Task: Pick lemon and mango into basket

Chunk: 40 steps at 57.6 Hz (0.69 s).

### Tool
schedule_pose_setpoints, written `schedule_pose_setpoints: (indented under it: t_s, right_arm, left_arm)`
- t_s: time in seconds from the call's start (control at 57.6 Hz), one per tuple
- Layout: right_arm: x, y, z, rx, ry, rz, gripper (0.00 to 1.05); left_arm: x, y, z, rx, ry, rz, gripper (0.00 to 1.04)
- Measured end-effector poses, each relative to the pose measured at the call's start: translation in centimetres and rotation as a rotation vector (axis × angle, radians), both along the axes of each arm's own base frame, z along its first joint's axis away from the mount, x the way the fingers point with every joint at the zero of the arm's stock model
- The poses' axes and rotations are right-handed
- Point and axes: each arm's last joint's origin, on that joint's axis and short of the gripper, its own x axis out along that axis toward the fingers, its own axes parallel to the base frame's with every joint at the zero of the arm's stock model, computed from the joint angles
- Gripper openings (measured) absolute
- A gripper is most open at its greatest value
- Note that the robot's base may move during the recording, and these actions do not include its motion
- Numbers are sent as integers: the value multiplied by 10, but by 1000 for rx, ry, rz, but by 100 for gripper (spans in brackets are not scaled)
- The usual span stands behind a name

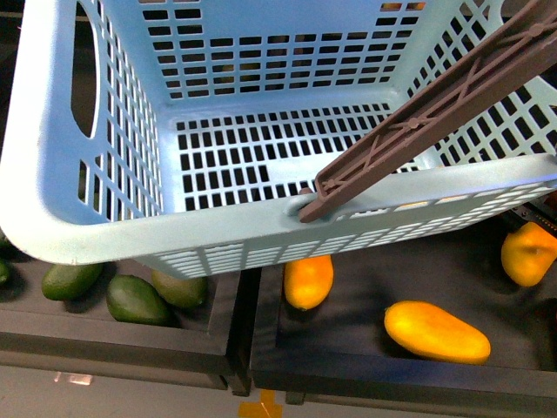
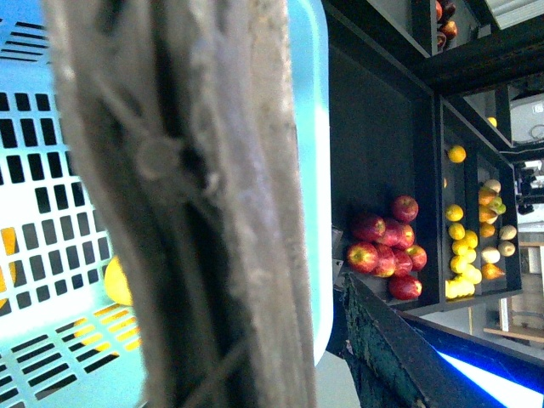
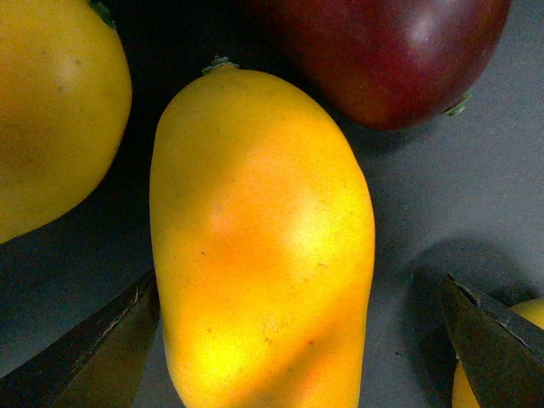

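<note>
The turquoise basket [image 1: 104, 218] fills the upper front view, lifted and with nothing inside. Its brown handle [image 1: 435, 113] crosses the right side. In the left wrist view my left gripper is shut on that handle [image 2: 195, 204]; only one dark finger [image 2: 382, 348] shows. A yellow-orange mango [image 3: 263, 255] lies between the open fingers of my right gripper [image 3: 293, 357], right at the left finger's tip and apart from the right one. More mangoes [image 1: 437, 332] lie on the dark shelf under the basket. Small yellow fruits [image 2: 463, 251] sit on a far shelf; I cannot tell if any is the lemon.
Dark green fruits [image 1: 137, 299] lie in the left shelf bin, divided from the mango bin by a black wall [image 1: 248, 331]. A dark red fruit [image 3: 391, 51] and another mango [image 3: 51, 110] crowd the one between my fingers. Red apples [image 2: 387, 246] are piled on a far shelf.
</note>
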Motion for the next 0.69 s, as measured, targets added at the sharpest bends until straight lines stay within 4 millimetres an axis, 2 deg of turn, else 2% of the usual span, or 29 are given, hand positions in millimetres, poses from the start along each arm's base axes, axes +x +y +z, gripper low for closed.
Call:
schedule_pose_setpoints:
  t_s: [0.052, 0.121, 0.208, 0.417, 0.573, 0.694]
  right_arm:
    - [1, 0, -2, -4, 6, -5, 88]
    - [0, 0, -6, -4, 17, -8, 73]
    - [-1, 0, -7, -5, 16, -11, 63]
    - [-8, -8, 0, -8, 4, -19, 59]
    - [-17, -23, 26, -33, -52, -9, 59]
    - [-24, -38, 67, -78, -151, 16, 59]
  left_arm:
    - [0, 0, 0, 0, 0, 0, 28]
    - [0, 0, 0, 1, 0, 0, 28]
    - [0, 0, 0, 0, 0, 0, 28]
    - [0, 0, 0, -1, 1, -3, 28]
    - [0, 0, 0, -2, 1, -3, 28]
    - [0, 0, 0, -1, 1, -2, 28]
